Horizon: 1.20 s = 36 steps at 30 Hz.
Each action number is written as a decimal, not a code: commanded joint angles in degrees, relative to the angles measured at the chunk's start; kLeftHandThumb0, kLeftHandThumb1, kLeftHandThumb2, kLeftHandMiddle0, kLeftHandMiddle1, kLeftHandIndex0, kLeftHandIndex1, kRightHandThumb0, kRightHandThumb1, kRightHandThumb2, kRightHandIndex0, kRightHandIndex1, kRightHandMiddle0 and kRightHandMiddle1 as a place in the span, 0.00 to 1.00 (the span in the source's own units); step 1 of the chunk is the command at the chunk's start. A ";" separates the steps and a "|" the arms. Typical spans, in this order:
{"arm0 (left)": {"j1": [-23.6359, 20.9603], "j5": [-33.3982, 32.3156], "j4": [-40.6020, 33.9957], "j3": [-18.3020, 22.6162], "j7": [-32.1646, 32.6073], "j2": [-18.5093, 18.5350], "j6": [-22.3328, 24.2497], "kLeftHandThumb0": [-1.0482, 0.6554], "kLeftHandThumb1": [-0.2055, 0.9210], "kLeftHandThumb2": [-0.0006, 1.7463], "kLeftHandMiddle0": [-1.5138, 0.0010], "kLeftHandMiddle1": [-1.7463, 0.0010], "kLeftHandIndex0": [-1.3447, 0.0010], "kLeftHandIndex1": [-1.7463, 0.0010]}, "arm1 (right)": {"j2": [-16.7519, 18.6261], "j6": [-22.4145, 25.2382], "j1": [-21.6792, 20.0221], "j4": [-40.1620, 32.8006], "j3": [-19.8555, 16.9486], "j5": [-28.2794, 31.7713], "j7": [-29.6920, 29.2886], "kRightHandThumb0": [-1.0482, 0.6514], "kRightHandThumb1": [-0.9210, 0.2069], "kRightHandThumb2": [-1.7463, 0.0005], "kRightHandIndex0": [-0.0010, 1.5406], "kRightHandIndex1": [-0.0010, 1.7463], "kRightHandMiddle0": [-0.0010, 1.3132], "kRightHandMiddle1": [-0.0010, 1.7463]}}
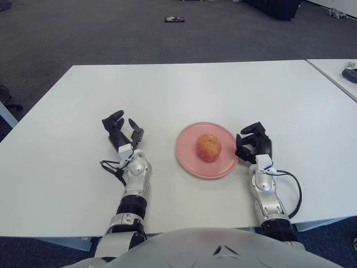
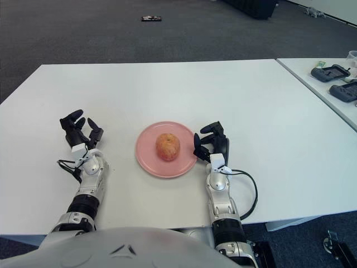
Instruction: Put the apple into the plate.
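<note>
A reddish-yellow apple (image 1: 208, 147) sits in the middle of the pink plate (image 1: 189, 159) on the white table. My left hand (image 1: 120, 132) is to the left of the plate, well apart from it, with its fingers loosely curled and nothing in them. My right hand (image 1: 252, 143) shows just off the plate's right rim, fingers curled and holding nothing.
The white table (image 1: 184, 89) stretches far behind the plate. A second table with dark devices (image 2: 334, 81) stands at the right. A small dark object (image 1: 174, 19) lies on the grey floor beyond. Cables trail from both wrists.
</note>
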 commanded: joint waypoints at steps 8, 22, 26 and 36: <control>1.44 -1.24 1.57 -0.57 -13.58 3.23 6.22 0.61 0.12 0.99 0.40 0.00 0.48 0.03 | 0.35 3.84 0.84 1.48 2.22 -0.36 2.08 0.37 0.36 0.39 0.45 0.86 0.34 1.00; 5.28 -2.83 -5.80 -3.05 -29.78 7.04 21.37 0.61 0.10 1.00 0.39 0.00 0.45 0.06 | 0.45 5.33 0.49 1.61 3.05 -0.68 1.92 0.37 0.34 0.40 0.43 0.87 0.33 1.00; 6.18 -2.49 -7.29 -3.61 -32.11 7.78 23.60 0.61 0.11 1.00 0.39 0.00 0.46 0.05 | 0.50 5.43 0.38 1.70 3.21 -0.72 1.77 0.38 0.34 0.40 0.43 0.87 0.33 1.00; 7.45 -3.17 -9.25 -5.73 -40.89 10.12 28.97 0.61 0.10 1.00 0.40 0.00 0.44 0.07 | 0.72 3.72 -0.33 3.38 3.74 -0.46 1.68 0.38 0.32 0.41 0.43 0.86 0.32 1.00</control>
